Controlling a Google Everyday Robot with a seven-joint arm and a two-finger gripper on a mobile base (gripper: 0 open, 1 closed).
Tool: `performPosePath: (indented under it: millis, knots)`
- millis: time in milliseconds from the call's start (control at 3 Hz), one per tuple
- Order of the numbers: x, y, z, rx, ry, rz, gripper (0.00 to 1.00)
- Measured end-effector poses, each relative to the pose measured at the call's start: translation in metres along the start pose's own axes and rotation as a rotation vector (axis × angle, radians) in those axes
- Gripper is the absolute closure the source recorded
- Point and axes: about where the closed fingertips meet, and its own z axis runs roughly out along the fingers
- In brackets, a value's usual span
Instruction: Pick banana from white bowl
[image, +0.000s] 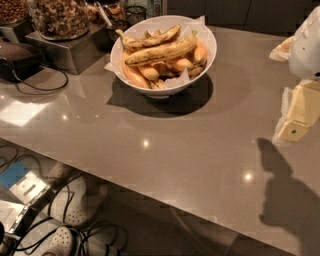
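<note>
The white bowl (206, 60) stands on the grey counter at the back centre, lined with white paper and holding several bananas. The banana (162, 50), long, gently curved and flecked with brown, lies across the top of the pile, stem end toward the right. Shorter orange-yellow bananas (181, 63) lie under and around it. My gripper (294, 125) hangs above the counter at the right edge of the view, well to the right of the bowl and lower in the picture, not touching anything. Its shadow (285, 195) falls on the counter below it.
Glass jars of nuts (57, 17) stand on a metal stand (65, 52) at the back left, with a dark device (17, 57) and a black cable (42, 82) beside them. The counter's front edge runs diagonally at lower left; cables and shoes (75, 210) lie on the floor below.
</note>
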Motion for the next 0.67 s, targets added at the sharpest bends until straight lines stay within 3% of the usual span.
performPosePath:
  millis: [333, 667]
  knots:
    - [-0.008, -0.007, -0.003, 0.024, 0.007, -0.004, 0.00]
    - [-0.037, -0.026, -0.003, 0.023, -0.007, -0.044, 0.00]
